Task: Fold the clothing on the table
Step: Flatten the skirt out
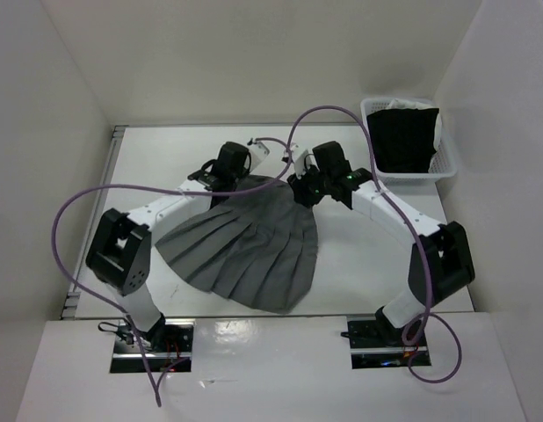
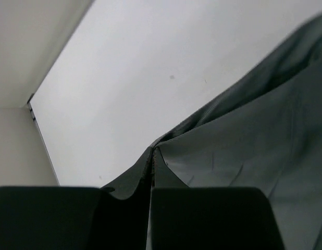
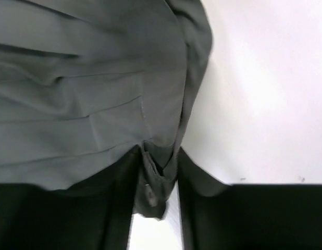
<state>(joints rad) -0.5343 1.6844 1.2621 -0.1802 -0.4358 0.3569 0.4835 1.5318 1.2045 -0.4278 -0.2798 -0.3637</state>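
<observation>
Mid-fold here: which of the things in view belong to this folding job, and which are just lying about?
Part of the job:
- grey pleated skirt
- white table it lies on
- left gripper, pinching the skirt's edge
- right gripper, fingers apart around a bunch of the fabric

Lying about:
- white slatted basket, far right corner
- black garment in the basket

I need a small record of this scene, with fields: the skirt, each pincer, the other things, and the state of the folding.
skirt: grey pleated skirt, spread out on the table, narrow end on the far side
left pincer: left pincer shut on an edge of the skirt
right pincer: right pincer has its jaws apart, with a fold of the skirt between them
other things: white basket at the far right, black garment in it
folding: not yet done
</observation>
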